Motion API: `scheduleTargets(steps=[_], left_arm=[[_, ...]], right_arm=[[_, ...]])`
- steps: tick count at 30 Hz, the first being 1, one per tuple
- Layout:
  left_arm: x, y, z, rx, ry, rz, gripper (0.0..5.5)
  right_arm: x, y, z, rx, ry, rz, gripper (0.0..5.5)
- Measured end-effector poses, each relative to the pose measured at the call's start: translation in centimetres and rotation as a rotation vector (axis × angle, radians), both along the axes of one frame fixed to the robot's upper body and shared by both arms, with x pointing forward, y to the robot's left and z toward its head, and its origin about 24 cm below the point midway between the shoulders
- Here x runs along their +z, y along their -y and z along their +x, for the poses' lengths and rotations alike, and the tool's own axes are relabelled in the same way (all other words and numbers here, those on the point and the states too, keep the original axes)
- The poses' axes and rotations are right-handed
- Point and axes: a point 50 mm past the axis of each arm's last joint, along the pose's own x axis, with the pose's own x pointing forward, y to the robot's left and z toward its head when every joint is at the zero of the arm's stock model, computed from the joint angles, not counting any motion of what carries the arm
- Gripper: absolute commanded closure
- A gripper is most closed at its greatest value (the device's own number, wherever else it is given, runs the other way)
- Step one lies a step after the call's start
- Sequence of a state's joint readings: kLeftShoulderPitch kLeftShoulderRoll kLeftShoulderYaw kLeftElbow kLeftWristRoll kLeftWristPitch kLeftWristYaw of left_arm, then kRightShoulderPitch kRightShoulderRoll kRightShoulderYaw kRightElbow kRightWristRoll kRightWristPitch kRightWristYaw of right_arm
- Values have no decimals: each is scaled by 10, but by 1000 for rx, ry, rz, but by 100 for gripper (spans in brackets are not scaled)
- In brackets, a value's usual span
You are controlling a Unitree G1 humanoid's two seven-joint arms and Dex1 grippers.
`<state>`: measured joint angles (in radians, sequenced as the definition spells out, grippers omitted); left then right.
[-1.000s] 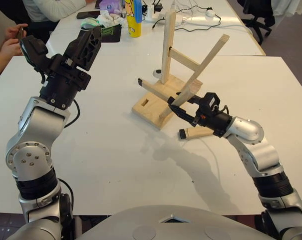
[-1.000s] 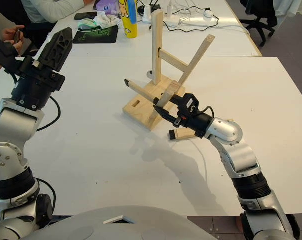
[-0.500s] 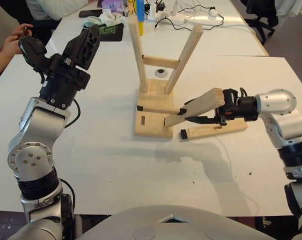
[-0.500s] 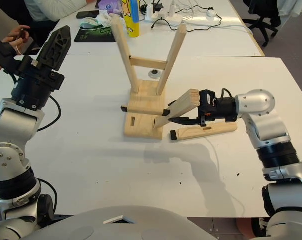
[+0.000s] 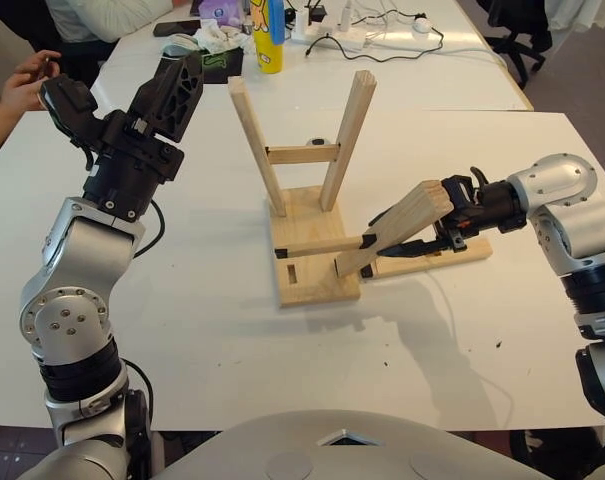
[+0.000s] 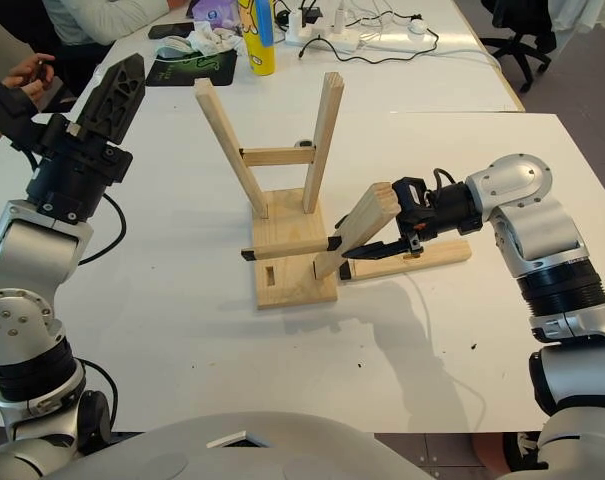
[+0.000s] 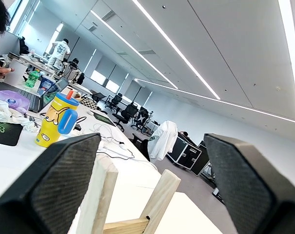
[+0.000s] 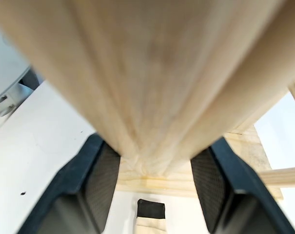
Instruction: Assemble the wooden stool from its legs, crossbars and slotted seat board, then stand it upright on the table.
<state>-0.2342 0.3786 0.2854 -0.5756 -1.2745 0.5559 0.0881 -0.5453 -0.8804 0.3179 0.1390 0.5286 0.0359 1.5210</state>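
At seat board [image 5: 325,288] edge | right gripper [image 5: 384,238] clamps tilted leg [image 5: 420,207] | left gripper [image 5: 122,98] apart

Left gripper [image 5: 178,84] is hovering raised at 10 o'clock, jaws gaping wide, pointing 1 o'clock. Right gripper [image 5: 384,238] is sitting at 3 o'clock, pointing 8 o'clock, clamping stool leg [image 5: 422,205].

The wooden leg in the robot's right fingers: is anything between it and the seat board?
Nothing visible. The leg ends right at the seat board; a loose leg lies off to the side.
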Motion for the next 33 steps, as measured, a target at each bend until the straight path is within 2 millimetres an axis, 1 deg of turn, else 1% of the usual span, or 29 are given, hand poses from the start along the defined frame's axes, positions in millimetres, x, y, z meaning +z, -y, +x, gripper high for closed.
scheduleTargets(steps=[4,9,16,19,24,33], left_arm=[[0,-1,0,6,-5,0,158],[0,0,-1,10,-7,4,158],[1,1,-3,17,-8,5,158],[1,1,-3,20,-10,5,158],[0,1,-4,22,-10,3,158],[-2,0,-4,26,-21,3,158]], right_arm=[[6,-7,-2,6,13,-32,345],[14,-24,0,6,-20,-106,345],[14,-33,6,8,-53,-114,345],[11,-34,8,-6,-67,-98,345],[8,-33,8,-6,-39,-80,345],[-4,-23,-5,-61,18,16,345]])
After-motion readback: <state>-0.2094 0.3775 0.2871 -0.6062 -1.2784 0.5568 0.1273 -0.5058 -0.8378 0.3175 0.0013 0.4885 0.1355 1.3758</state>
